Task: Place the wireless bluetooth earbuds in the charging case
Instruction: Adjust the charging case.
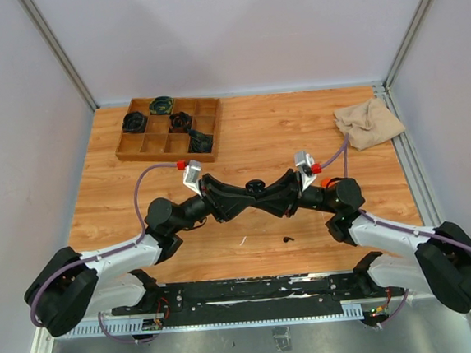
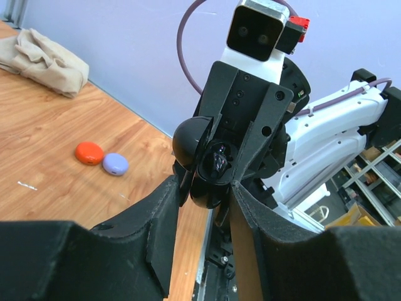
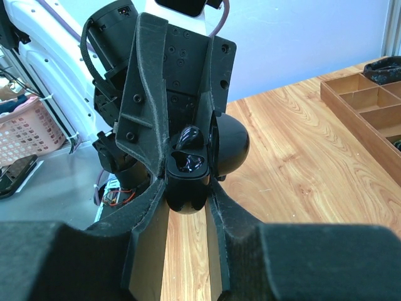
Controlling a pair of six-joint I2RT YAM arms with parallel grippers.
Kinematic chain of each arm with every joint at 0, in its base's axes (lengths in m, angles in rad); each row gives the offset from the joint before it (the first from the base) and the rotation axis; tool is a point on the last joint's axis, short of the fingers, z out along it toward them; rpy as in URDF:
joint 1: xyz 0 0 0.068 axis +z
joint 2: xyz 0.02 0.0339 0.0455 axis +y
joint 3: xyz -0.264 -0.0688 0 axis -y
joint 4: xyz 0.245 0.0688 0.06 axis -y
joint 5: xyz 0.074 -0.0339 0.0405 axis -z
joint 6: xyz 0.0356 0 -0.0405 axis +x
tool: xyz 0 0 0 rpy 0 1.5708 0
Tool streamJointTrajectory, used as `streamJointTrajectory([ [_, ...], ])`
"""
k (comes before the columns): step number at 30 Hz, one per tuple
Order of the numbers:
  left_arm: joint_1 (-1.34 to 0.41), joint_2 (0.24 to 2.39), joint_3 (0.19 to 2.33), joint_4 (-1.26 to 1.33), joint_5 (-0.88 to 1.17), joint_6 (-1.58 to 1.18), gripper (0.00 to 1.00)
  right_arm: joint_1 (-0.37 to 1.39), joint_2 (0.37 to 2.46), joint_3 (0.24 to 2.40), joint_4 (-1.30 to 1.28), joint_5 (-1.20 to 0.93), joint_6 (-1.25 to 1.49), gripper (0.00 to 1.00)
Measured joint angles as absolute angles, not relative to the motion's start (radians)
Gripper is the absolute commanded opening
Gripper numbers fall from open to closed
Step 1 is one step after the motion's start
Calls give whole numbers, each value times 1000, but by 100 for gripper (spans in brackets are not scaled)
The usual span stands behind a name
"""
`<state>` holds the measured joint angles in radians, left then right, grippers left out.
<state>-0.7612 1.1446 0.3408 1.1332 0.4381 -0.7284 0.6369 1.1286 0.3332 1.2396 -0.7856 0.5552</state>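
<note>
Right, both arms are meeting nose to nose over the middle of the tabletop point(image 1: 297, 130), and the black charging case point(image 3: 185, 182) is hanging between them, up off the wood. The right pincer point(image 3: 185, 199) is clamping narrow on the lower half of the case, a finger pressing on each side. The lid point(image 3: 230, 145) is standing open, swung off to one side. A black earbud point(image 3: 188, 137) is poking up out of the case's hollow, tilted and not sitting flush.

Now the left pincer point(image 2: 207, 188) is reaching in from the opposite side, its fingers sitting narrow and bracketing the case. Whether they are actually pressing on it, I cannot tell.

Another black earbud point(image 1: 288, 240) is lying loose on the tabletop towards the front edge, close to the right arm. An orange case point(image 2: 89, 152) and a lavender case point(image 2: 115, 163) are sitting side by side on the wood near that arm. Further back, a wooden tray point(image 1: 156, 159) is holding dark things in its compartments at the left corner. A beige cloth point(image 1: 369, 123) is lying bunched up at the right.
</note>
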Motion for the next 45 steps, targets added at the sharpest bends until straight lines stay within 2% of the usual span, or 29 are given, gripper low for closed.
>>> streamJointTrajectory([
  [6, -754, 1170, 330, 1185, 439, -758, 38, 638, 1157, 334, 1273, -783, 562, 9],
  [12, -748, 1178, 324, 1214, 435, -772, 24, 640, 1182, 338, 1310, -782, 577, 14],
  [17, -748, 1176, 315, 1221, 427, -767, 12, 641, 1190, 338, 1316, -781, 580, 23],
  [24, -748, 1150, 301, 1216, 416, -747, 3, 648, 1182, 338, 1296, -775, 560, 39],
  [39, -750, 1016, 265, 1087, 372, -611, 0, 648, 1105, 338, 1154, -759, 465, 54],
  [45, -750, 937, 241, 992, 331, -470, 0, 645, 983, 357, 865, -754, 361, 57],
])
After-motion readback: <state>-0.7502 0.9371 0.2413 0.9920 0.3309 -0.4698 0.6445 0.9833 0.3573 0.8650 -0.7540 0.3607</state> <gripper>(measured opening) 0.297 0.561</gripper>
